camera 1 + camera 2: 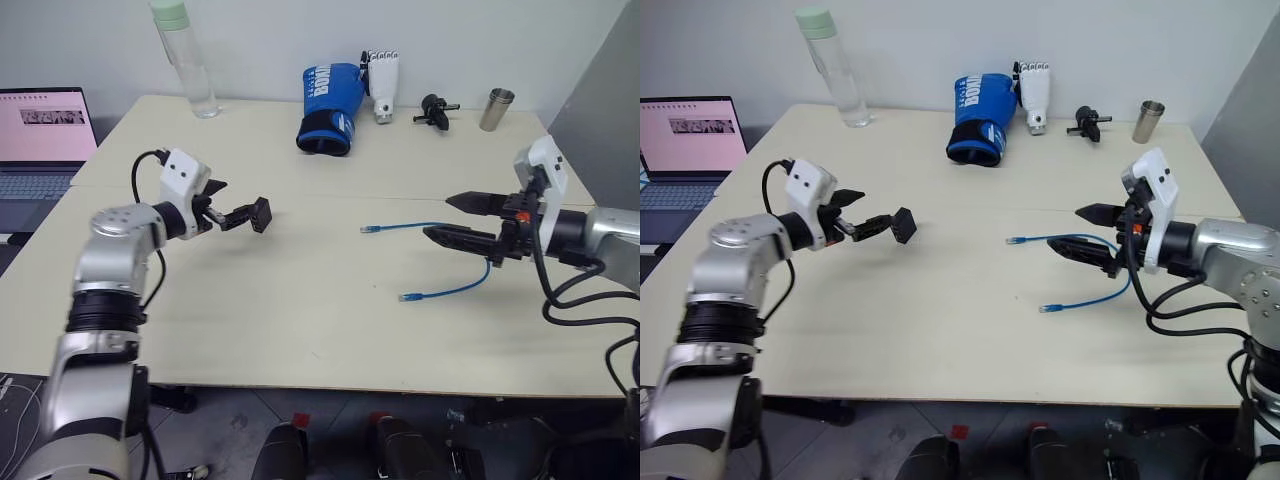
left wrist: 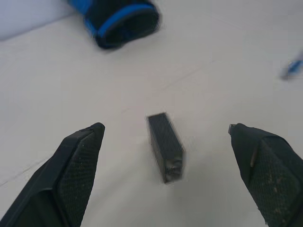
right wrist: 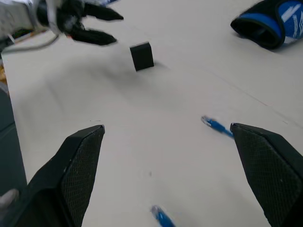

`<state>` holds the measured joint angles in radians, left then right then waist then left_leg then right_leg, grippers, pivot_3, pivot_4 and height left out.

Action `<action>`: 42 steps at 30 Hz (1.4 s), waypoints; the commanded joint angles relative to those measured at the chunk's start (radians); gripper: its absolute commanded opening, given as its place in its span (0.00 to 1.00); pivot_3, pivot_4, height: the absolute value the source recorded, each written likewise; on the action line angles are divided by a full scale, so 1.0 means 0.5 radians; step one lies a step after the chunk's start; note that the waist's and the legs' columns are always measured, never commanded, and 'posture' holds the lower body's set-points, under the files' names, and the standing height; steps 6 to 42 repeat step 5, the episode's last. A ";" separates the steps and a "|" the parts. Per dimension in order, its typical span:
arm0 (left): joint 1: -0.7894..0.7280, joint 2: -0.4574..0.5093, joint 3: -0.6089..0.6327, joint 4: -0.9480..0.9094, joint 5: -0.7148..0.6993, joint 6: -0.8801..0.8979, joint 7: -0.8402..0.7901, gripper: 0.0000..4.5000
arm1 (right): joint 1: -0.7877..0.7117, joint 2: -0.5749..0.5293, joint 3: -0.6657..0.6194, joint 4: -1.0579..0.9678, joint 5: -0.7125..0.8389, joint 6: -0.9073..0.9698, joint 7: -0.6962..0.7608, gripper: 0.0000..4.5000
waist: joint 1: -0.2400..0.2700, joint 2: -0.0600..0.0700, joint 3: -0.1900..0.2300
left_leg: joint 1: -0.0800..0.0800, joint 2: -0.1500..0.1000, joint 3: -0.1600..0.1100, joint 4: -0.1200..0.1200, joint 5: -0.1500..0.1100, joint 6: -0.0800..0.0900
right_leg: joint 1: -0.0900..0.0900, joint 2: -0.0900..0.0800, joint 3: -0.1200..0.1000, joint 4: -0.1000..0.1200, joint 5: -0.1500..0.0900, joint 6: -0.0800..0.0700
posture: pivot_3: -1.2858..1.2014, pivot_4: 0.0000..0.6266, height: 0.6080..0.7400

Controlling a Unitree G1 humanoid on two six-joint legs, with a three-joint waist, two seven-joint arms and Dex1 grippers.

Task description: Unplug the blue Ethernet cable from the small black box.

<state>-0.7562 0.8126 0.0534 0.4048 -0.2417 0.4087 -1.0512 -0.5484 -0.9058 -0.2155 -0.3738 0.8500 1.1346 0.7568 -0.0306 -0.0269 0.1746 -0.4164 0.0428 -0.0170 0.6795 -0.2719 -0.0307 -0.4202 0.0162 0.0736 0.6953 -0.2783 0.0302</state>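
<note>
The small black box (image 1: pixel 261 214) is just past the tips of my left gripper (image 1: pixel 235 200), which is open and apart from it. In the left wrist view the box (image 2: pixel 165 146) stands on edge between and beyond the two black fingers (image 2: pixel 78 165); whether it rests on the table I cannot tell. The blue Ethernet cable (image 1: pixel 455 291) lies loose on the table at the right, both plugs (image 1: pixel 371 230) (image 1: pixel 408 297) free and no end in the box. My right gripper (image 1: pixel 440 217) hovers open over the cable's bend, holding nothing.
Along the far edge of the table (image 1: pixel 300 330) stand a water bottle (image 1: pixel 185 55), a blue boxing glove (image 1: pixel 330 105), a white robotic hand (image 1: pixel 382 80), a black knobbed gadget (image 1: pixel 435 110) and a metal cup (image 1: pixel 496 108). A laptop (image 1: pixel 40 140) sits at the far left.
</note>
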 commanded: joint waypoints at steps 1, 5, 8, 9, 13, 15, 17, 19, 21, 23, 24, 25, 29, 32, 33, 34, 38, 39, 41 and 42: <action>0.031 0.180 0.011 -0.085 -0.091 0.050 -0.329 1.00 | 0.155 -0.156 -0.073 -0.009 -0.039 -0.106 0.170 1.00 | 0.002 0.000 0.000 | 0.000 0.000 -0.001 0.000 0.000 0.000 | 0.000 0.000 -0.001 0.001 -0.001 -0.001 | 0.52 0.24 1.00; 0.122 0.279 0.017 0.001 -0.071 -0.071 -0.469 1.00 | 0.270 -0.181 -0.091 -0.003 -0.069 -0.183 0.183 1.00 | 0.000 0.001 0.000 | 0.001 0.001 -0.003 0.000 0.000 0.000 | 0.001 0.001 -0.003 0.002 -0.003 -0.004 | 0.52 0.24 1.00; 0.122 0.279 0.017 0.001 -0.071 -0.071 -0.469 1.00 | 0.270 -0.181 -0.091 -0.003 -0.069 -0.183 0.183 1.00 | 0.000 0.001 0.000 | 0.001 0.001 -0.003 0.000 0.000 0.000 | 0.001 0.001 -0.003 0.002 -0.003 -0.004 | 0.52 0.24 1.00; 0.122 0.279 0.017 0.001 -0.071 -0.071 -0.469 1.00 | 0.270 -0.181 -0.091 -0.003 -0.069 -0.183 0.183 1.00 | 0.000 0.001 0.000 | 0.001 0.001 -0.003 0.000 0.000 0.000 | 0.001 0.001 -0.003 0.002 -0.003 -0.004 | 0.52 0.24 1.00; 0.122 0.279 0.017 0.001 -0.071 -0.071 -0.469 1.00 | 0.270 -0.181 -0.091 -0.003 -0.069 -0.183 0.183 1.00 | 0.000 0.001 0.000 | 0.001 0.001 -0.003 0.000 0.000 0.000 | 0.001 0.001 -0.003 0.002 -0.003 -0.004 | 0.52 0.24 1.00; 0.122 0.279 0.017 0.001 -0.071 -0.071 -0.469 1.00 | 0.270 -0.181 -0.091 -0.003 -0.069 -0.183 0.183 1.00 | 0.000 0.001 0.000 | 0.001 0.001 -0.003 0.000 0.000 0.000 | 0.001 0.001 -0.003 0.002 -0.003 -0.004 | 0.52 0.24 1.00; 0.122 0.279 0.017 0.001 -0.071 -0.071 -0.469 1.00 | 0.270 -0.181 -0.091 -0.003 -0.069 -0.183 0.183 1.00 | 0.000 0.001 0.000 | 0.001 0.001 -0.003 0.000 0.000 0.000 | 0.001 0.001 -0.003 0.002 -0.003 -0.004 | 0.52 0.24 1.00; 0.122 0.279 0.017 0.001 -0.071 -0.071 -0.469 1.00 | 0.270 -0.181 -0.091 -0.003 -0.069 -0.183 0.183 1.00 | 0.000 0.001 0.000 | 0.001 0.001 -0.003 0.000 0.000 0.000 | 0.001 0.001 -0.003 0.002 -0.003 -0.004 | 0.52 0.24 1.00; 0.122 0.279 0.017 0.001 -0.071 -0.071 -0.469 1.00 | 0.270 -0.181 -0.091 -0.003 -0.069 -0.183 0.183 1.00 | 0.000 0.001 0.000 | 0.001 0.001 -0.003 0.000 0.000 0.000 | 0.001 0.001 -0.003 0.002 -0.003 -0.004 | 0.52 0.24 1.00; 0.122 0.279 0.017 0.001 -0.071 -0.071 -0.469 1.00 | 0.270 -0.181 -0.091 -0.003 -0.069 -0.183 0.183 1.00 | 0.000 0.001 0.000 | 0.001 0.001 -0.003 0.000 0.000 0.000 | 0.001 0.001 -0.003 0.002 -0.003 -0.004 | 0.52 0.24 1.00; 0.122 0.279 0.017 0.001 -0.071 -0.071 -0.469 1.00 | 0.270 -0.181 -0.091 -0.003 -0.069 -0.183 0.183 1.00 | 0.000 0.001 0.000 | 0.001 0.001 -0.003 0.000 0.000 0.000 | 0.001 0.001 -0.003 0.002 -0.003 -0.004 | 0.52 0.24 1.00; 0.122 0.279 0.017 0.001 -0.071 -0.071 -0.469 1.00 | 0.270 -0.181 -0.091 -0.003 -0.069 -0.183 0.183 1.00 | 0.000 0.001 0.000 | 0.001 0.001 -0.003 0.000 0.000 0.000 | 0.001 0.001 -0.003 0.002 -0.003 -0.004 | 0.52 0.24 1.00; 0.122 0.279 0.017 0.001 -0.071 -0.071 -0.469 1.00 | 0.270 -0.181 -0.091 -0.003 -0.069 -0.183 0.183 1.00 | 0.000 0.001 0.000 | 0.001 0.001 -0.003 0.000 0.000 0.000 | 0.001 0.001 -0.003 0.002 -0.003 -0.004 | 0.52 0.24 1.00; 0.122 0.279 0.017 0.001 -0.071 -0.071 -0.469 1.00 | 0.270 -0.181 -0.091 -0.003 -0.069 -0.183 0.183 1.00 | 0.000 0.001 0.000 | 0.001 0.001 -0.003 0.000 0.000 0.000 | 0.001 0.001 -0.003 0.002 -0.003 -0.004 | 0.52 0.24 1.00; 0.122 0.279 0.017 0.001 -0.071 -0.071 -0.469 1.00 | 0.270 -0.181 -0.091 -0.003 -0.069 -0.183 0.183 1.00 | 0.000 0.001 0.000 | 0.001 0.001 -0.003 0.000 0.000 0.000 | 0.001 0.001 -0.003 0.002 -0.003 -0.004 | 0.52 0.24 1.00; 0.122 0.279 0.017 0.001 -0.071 -0.071 -0.469 1.00 | 0.270 -0.181 -0.091 -0.003 -0.069 -0.183 0.183 1.00 | 0.000 0.001 0.000 | 0.001 0.001 -0.003 0.000 0.000 0.000 | 0.001 0.001 -0.003 0.002 -0.003 -0.004 | 0.52 0.24 1.00; 0.122 0.279 0.017 0.001 -0.071 -0.071 -0.469 1.00 | 0.270 -0.181 -0.091 -0.003 -0.069 -0.183 0.183 1.00 | 0.000 0.001 0.000 | 0.001 0.001 -0.003 0.000 0.000 0.000 | 0.001 0.001 -0.003 0.002 -0.003 -0.004 | 0.52 0.24 1.00; 0.122 0.279 0.017 0.001 -0.071 -0.071 -0.469 1.00 | 0.270 -0.181 -0.091 -0.003 -0.069 -0.183 0.183 1.00 | 0.000 0.001 0.000 | 0.001 0.001 -0.003 0.000 0.000 0.000 | 0.001 0.001 -0.003 0.002 -0.003 -0.004 | 0.52 0.24 1.00; 0.122 0.279 0.017 0.001 -0.071 -0.071 -0.469 1.00 | 0.270 -0.181 -0.091 -0.003 -0.069 -0.183 0.183 1.00 | 0.000 0.001 0.000 | 0.001 0.001 -0.003 0.000 0.000 0.000 | 0.001 0.001 -0.003 0.002 -0.003 -0.004 | 0.52 0.24 1.00; 0.122 0.279 0.017 0.001 -0.071 -0.071 -0.469 1.00 | 0.270 -0.181 -0.091 -0.003 -0.069 -0.183 0.183 1.00 | 0.000 0.001 0.000 | 0.001 0.001 -0.003 0.000 0.000 0.000 | 0.001 0.001 -0.003 0.002 -0.003 -0.004 | 0.52 0.24 1.00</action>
